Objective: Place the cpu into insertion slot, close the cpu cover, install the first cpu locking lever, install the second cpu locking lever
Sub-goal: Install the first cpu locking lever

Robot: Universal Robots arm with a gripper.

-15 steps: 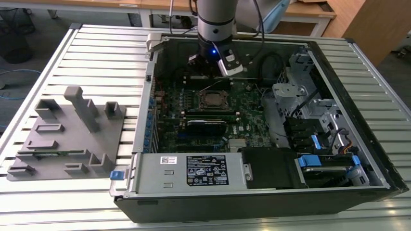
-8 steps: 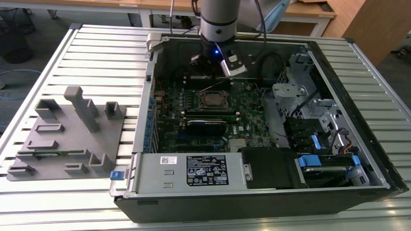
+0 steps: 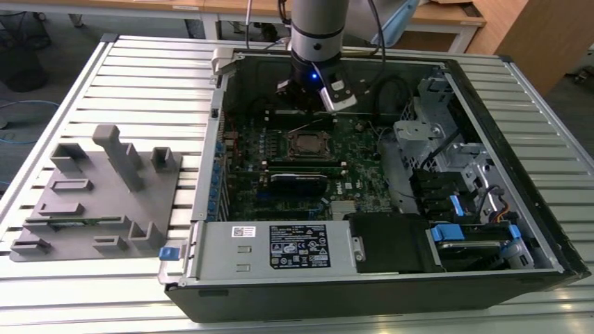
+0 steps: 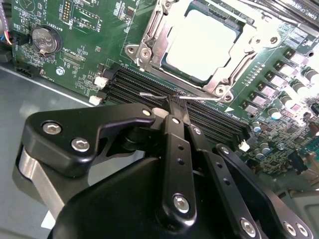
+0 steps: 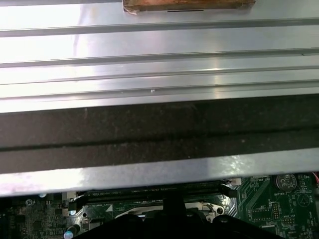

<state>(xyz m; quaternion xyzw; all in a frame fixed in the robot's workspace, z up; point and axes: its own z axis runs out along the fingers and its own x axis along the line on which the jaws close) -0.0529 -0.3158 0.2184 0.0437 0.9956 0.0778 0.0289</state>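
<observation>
Just beyond the black gripper [image 4: 174,103], the cpu [image 4: 202,45] looks pale silver-grey, perhaps glare-whitened, inside the silvery cpu cover [image 4: 149,32], on a green motherboard [image 4: 84,40]

Silver-grey cylindrical arm [image 3: 316,24], black wrist [image 3: 304,66], blue indicator light [image 3: 316,74]; matte black gripper [image 4: 174,102] linkage plates (silver socket screws [image 4: 181,201] at pivots).

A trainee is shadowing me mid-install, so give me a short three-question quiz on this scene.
1. True or false: the cpu lies under the closed cpu cover.
2. In the second wrist view, the gripper has its jaws: A) wide apart B) together C) around a screwdriver.
3. Fill in: the grey fixture block sits on the exterior view's ___ of the computer case.
Key: 1 true; 2 B; 3 left.
</observation>
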